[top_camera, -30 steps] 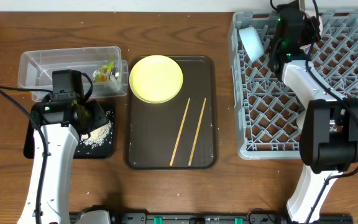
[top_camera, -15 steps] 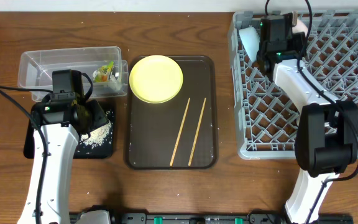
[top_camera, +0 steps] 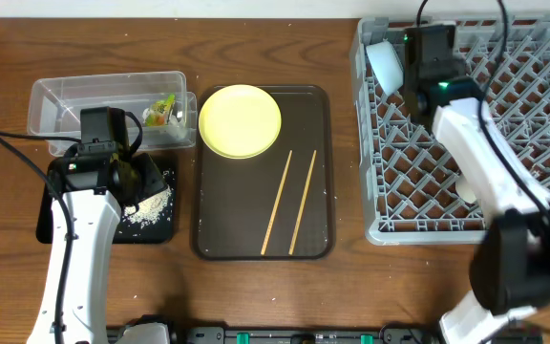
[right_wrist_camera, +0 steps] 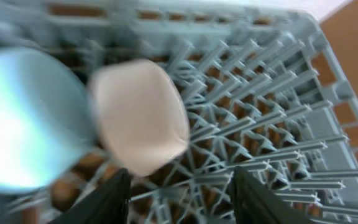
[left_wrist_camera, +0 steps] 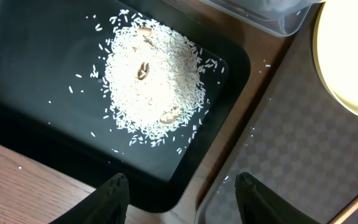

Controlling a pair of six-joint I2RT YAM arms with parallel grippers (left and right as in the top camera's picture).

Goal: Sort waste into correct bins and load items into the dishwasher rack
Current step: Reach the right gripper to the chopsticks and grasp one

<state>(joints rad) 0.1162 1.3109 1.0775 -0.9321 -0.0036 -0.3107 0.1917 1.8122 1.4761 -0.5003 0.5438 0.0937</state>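
Note:
My left gripper (left_wrist_camera: 182, 193) hangs open and empty over the near corner of the black tray (left_wrist_camera: 36, 124), which holds the rice pile (left_wrist_camera: 151, 81). The clear tub (top_camera: 84, 100) behind it holds the green-and-orange wrapper (top_camera: 163, 110). The yellow plate (top_camera: 241, 120) and two chopsticks (top_camera: 289, 201) lie on the brown serving tray (top_camera: 313, 239). My right gripper (right_wrist_camera: 179, 186) is open above the back left of the grey rack (top_camera: 514, 143). Just ahead of it, the pinkish bowl (right_wrist_camera: 142, 115) stands among the pegs beside the light blue bowl (right_wrist_camera: 23, 118). A small whitish cup (top_camera: 465, 188) sits further forward in the rack.
The brown serving tray lies between the two bins and the rack. The left wrist view shows its rim (left_wrist_camera: 229, 186) next to the black tray's corner. Bare wooden tabletop (top_camera: 256, 287) runs along the front.
My right gripper has opened and let go of the pinkish bowl, which now stands in the rack; the arm has shifted clearly. The left arm has not moved.

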